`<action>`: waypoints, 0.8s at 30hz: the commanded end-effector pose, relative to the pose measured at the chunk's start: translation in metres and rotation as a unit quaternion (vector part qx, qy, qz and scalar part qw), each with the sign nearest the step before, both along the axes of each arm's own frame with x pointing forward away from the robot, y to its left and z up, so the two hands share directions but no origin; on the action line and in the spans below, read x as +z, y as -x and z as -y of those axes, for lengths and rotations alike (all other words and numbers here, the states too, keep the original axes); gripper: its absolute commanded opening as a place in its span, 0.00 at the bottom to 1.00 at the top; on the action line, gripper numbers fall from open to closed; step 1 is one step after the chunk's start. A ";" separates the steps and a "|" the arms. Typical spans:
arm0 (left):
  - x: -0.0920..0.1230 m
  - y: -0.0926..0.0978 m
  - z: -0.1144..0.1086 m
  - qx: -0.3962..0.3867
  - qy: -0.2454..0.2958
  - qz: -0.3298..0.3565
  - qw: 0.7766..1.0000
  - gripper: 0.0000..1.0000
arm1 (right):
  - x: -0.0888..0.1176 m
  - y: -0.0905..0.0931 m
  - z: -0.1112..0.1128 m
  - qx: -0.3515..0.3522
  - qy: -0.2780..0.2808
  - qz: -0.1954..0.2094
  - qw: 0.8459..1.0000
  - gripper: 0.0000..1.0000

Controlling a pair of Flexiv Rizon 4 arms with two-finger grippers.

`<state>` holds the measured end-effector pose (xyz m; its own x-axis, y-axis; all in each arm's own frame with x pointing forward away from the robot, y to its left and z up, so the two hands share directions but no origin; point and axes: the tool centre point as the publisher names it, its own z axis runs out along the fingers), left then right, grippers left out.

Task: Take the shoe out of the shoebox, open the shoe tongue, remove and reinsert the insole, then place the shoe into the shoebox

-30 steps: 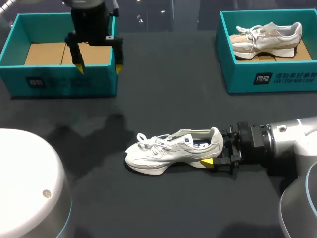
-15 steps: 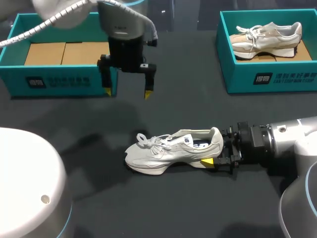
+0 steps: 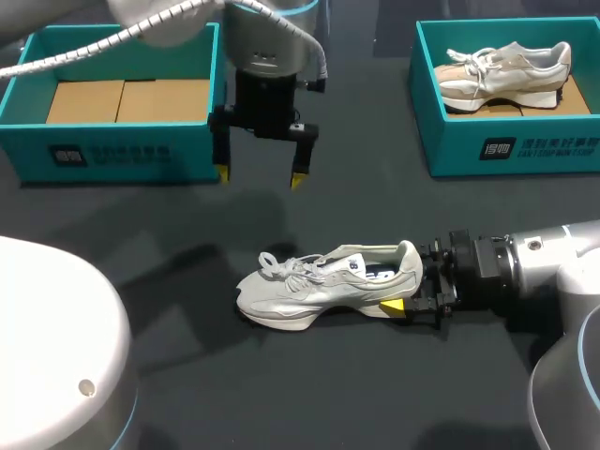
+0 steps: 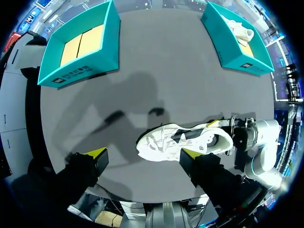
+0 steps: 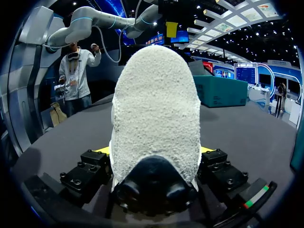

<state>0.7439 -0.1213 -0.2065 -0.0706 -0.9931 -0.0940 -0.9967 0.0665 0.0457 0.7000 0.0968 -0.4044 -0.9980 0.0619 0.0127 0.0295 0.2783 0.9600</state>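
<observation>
Gripping the heel of the shoe (image 3: 319, 286), my right gripper (image 3: 405, 281) sits low at the near right of the table (image 3: 375, 216). The right wrist view shows both fingers pressed against the heel from two sides, so it's clamped on. Shoe stands on its sole near the table's middle, out of any box, toe toward my left, laces loose, opening up. Further back, my left gripper (image 3: 260, 176) hangs above the table with fingers wide apart, holding nothing, well apart from the shoe; its wrist view looks down on the shoe below and ahead of it. At the far left edge is a teal shoebox (image 3: 112, 155) with bare cardboard inside. At the far right is a second teal shoebox (image 3: 506, 150) with another shoe (image 3: 506, 66) lying in it.
</observation>
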 end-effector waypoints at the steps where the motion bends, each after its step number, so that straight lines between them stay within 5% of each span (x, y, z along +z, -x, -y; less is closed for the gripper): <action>1: 0.000 0.001 -0.001 0.000 0.001 0.000 1.000 1.00 | 0.002 0.001 -0.001 0.000 0.003 0.000 1.000 0.00; 24: -0.040 0.052 0.078 -0.019 -0.022 -0.043 0.999 1.00 | 0.002 0.001 -0.001 0.000 0.003 0.000 1.000 0.00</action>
